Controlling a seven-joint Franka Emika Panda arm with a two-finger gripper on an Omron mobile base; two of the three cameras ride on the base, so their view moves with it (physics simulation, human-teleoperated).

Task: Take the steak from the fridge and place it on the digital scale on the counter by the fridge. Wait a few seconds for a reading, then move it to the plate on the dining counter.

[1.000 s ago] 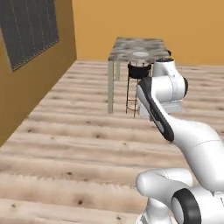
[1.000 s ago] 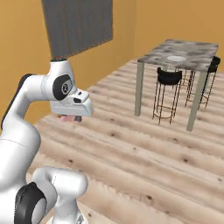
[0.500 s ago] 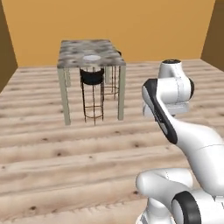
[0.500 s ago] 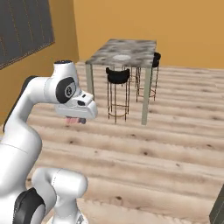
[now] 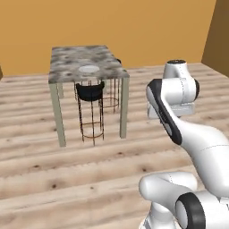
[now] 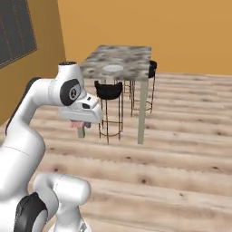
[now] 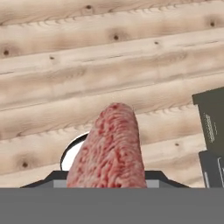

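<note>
The steak [image 7: 110, 146], a reddish-pink mottled slab, stands between the fingers of my gripper [image 7: 107, 179], which is shut on it over the wooden floor. In the right base view the steak [image 6: 77, 124] hangs as a pink bit under the hand, left of the dining counter. The dining counter [image 5: 67, 60] [image 6: 136, 59] is a speckled stone slab on thin grey legs. The white plate [image 5: 88, 69] [image 6: 113, 68] lies on it near the close edge. The fridge, the digital scale and the counter beside it are out of view.
A black wire-legged stool [image 5: 91, 93] [image 6: 108, 90] is tucked under the dining counter's near side, with another stool [image 6: 152, 68] behind it. Plank floor lies between me and the table. Orange walls stand behind, and a dark window [image 6: 18, 27] is on the left.
The whole picture has swung as the base turned. The dining counter has come from the side to the middle and looks nearer. The steak stays in the shut gripper.
</note>
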